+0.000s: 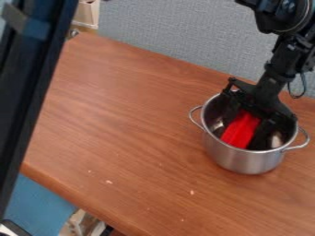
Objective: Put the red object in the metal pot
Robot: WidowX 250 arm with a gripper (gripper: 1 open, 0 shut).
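Observation:
The metal pot stands on the wooden table at the right, shiny, with a small handle on each side. Inside it the red object leans at a slant, its lower end near the pot's floor. My black gripper reaches down into the pot from the upper right, and its jaws are shut around the upper part of the red object. The block's top end is hidden behind the fingers.
A dark vertical post fills the left edge of the view, in front of the table. The table's front edge runs diagonally at the lower left. A grey wall stands behind the table.

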